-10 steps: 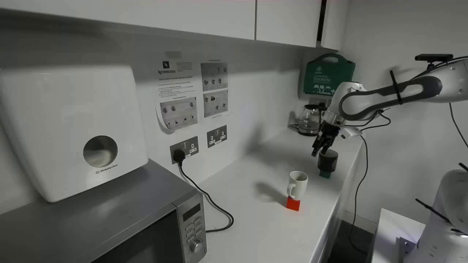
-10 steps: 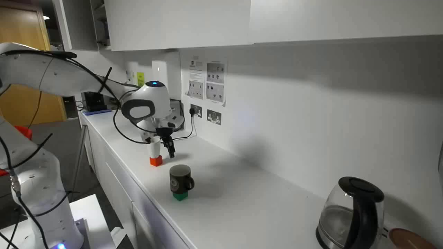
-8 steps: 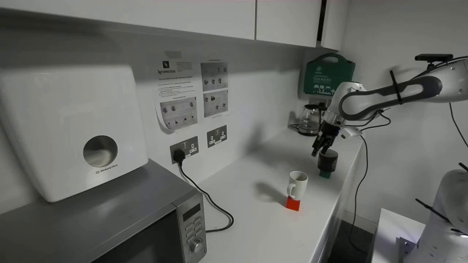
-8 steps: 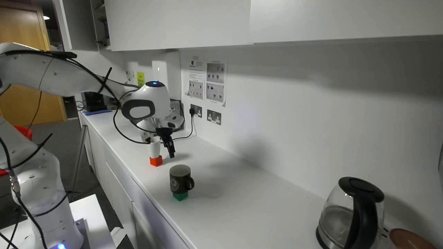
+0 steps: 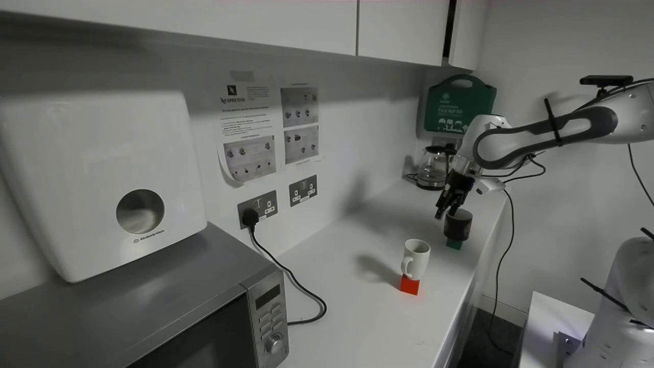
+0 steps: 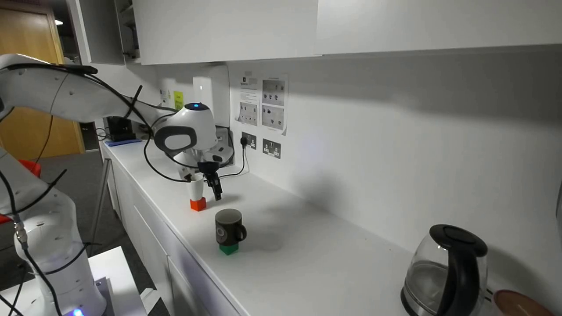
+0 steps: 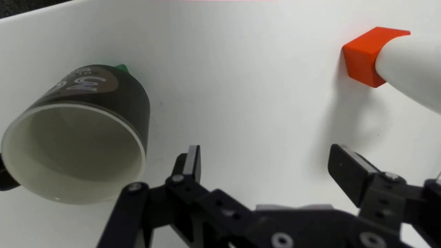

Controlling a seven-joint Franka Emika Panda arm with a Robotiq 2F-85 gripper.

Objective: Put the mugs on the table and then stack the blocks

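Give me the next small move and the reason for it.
I'd probably ease the gripper sideways toward the dark mug: in the wrist view the jaws stand open and empty to one side of it, and it sits on the green block, which likely needs freeing before stacking.

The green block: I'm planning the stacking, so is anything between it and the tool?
Yes: the dark mug stands on the green block, in the way from above. The white mug likewise stands on the red block. Both mugs should probably come off first.
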